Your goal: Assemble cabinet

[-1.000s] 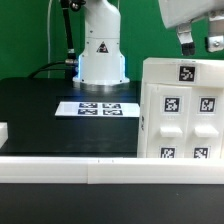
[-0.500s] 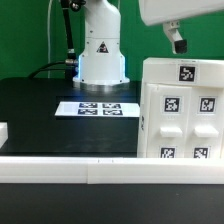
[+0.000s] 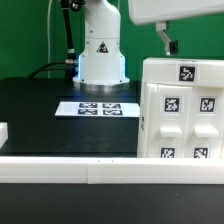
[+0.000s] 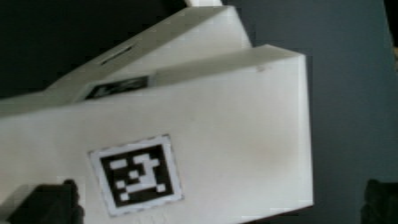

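Note:
The cabinet is a big white box with several black-and-white tags, standing at the exterior view's right on the black table. My gripper hangs just above its top edge, near the cabinet's corner on the exterior view's left, and only one dark finger shows there. In the wrist view the cabinet's white top with two tags fills most of the picture. My gripper is open and empty, with its fingertips far apart, one at each side of that face.
The marker board lies flat mid-table in front of the robot base. A small white block sits at the left edge. A white rail runs along the front.
My gripper has moved slightly toward the exterior view's right above the cabinet top. Two fingers showed a second ago, now only one. The cabinet has not moved.

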Controlling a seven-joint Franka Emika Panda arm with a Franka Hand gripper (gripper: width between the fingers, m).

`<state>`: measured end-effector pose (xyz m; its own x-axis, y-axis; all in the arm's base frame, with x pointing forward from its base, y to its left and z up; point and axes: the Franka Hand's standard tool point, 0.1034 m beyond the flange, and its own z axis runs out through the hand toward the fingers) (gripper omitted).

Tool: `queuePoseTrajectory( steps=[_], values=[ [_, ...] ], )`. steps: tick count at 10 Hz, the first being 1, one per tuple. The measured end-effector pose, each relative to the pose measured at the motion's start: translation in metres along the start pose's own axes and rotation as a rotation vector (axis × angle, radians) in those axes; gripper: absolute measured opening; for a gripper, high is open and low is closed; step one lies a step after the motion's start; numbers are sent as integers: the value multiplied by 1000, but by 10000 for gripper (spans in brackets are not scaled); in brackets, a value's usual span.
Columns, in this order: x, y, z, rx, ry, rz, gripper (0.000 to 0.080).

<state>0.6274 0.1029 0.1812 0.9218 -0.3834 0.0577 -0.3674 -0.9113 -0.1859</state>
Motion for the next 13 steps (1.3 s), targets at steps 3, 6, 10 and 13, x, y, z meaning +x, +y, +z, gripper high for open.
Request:
queuePoseTrajectory(
  steps=[3, 6, 10, 13],
  values=[
    [2, 4, -5, -16, -38, -321, 797],
    [3, 6, -5, -18, -39, -486, 797],
    [1, 16, -1, -37, -64, -982, 797],
    [-3, 14, 4, -67, -91, -1279, 797]
  ],
)
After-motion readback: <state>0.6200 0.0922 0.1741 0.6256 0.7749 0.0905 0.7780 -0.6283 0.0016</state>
